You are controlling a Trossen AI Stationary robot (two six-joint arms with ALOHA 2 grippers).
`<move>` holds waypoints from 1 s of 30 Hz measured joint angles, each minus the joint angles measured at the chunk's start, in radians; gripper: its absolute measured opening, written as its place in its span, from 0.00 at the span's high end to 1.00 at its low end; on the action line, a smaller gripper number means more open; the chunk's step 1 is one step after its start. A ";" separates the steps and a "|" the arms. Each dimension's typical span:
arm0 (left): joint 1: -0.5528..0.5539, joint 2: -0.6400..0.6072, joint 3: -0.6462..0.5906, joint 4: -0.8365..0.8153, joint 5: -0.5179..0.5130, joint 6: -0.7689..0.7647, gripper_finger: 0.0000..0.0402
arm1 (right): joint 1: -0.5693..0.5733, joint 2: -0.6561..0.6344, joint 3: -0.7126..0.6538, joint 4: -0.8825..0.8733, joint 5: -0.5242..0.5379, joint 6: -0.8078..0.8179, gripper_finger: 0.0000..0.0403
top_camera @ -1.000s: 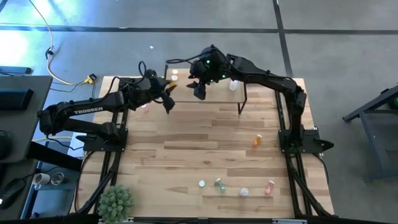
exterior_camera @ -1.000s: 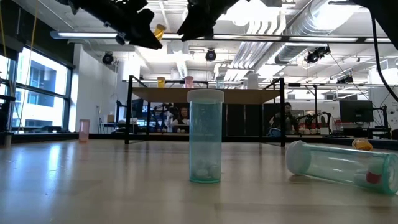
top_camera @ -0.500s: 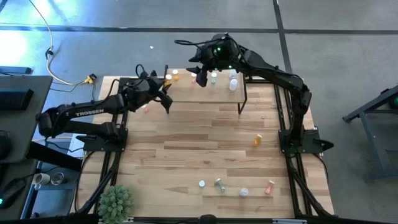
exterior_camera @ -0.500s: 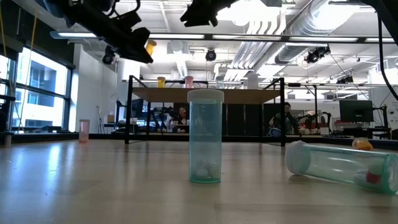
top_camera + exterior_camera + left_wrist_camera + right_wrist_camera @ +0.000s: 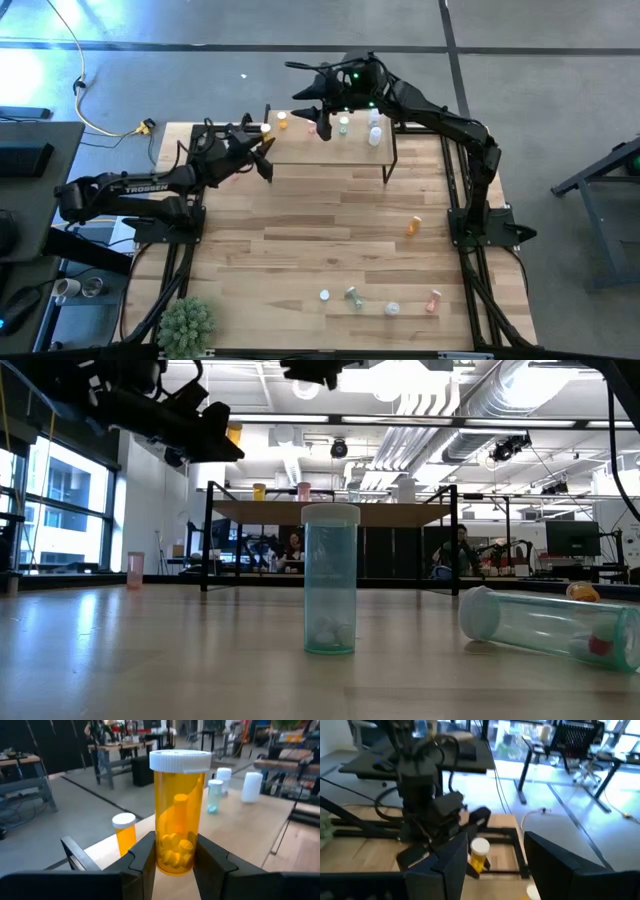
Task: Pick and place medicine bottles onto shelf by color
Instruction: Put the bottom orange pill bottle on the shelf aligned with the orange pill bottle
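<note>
My left gripper (image 5: 262,150) is shut on an orange medicine bottle (image 5: 179,815) with a white cap, just off the left end of the shelf (image 5: 330,150). The shelf is a small light-wood board on black legs. On it stand an orange bottle (image 5: 125,832), a pale green one (image 5: 215,795) and white ones (image 5: 251,786). My right gripper (image 5: 507,865) is open and holds nothing. It hangs high over the shelf's far side (image 5: 318,112). My left gripper pinches the lower body of the orange bottle (image 5: 172,851) between its two fingers (image 5: 145,857), one on each side. The fingers reach in level from the table's left side. The bottle stands upright in the hold, cap up, clear of table and shelf.
Loose bottles lie on the table's near part: an orange one (image 5: 413,226), a white-capped one (image 5: 325,295), a green one (image 5: 353,296), a white one (image 5: 392,309) and a pink one (image 5: 433,301). A green plant (image 5: 187,322) sits at the near left corner.
My left gripper has come down and drawn back a little toward the table's left edge, still holding the orange bottle upright. My right gripper has risen and moved from the shelf's front toward the far edge, staying open.
</note>
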 joint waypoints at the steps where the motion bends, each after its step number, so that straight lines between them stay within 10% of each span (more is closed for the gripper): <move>1: 0.000 0.000 -0.011 0.029 0.009 -0.007 0.76 | 0.001 0.002 0.000 0.012 -0.005 -0.001 0.54; 30: 0.000 0.008 -0.036 0.210 0.126 0.019 0.76 | 0.094 0.169 -0.001 0.207 0.047 -0.043 0.54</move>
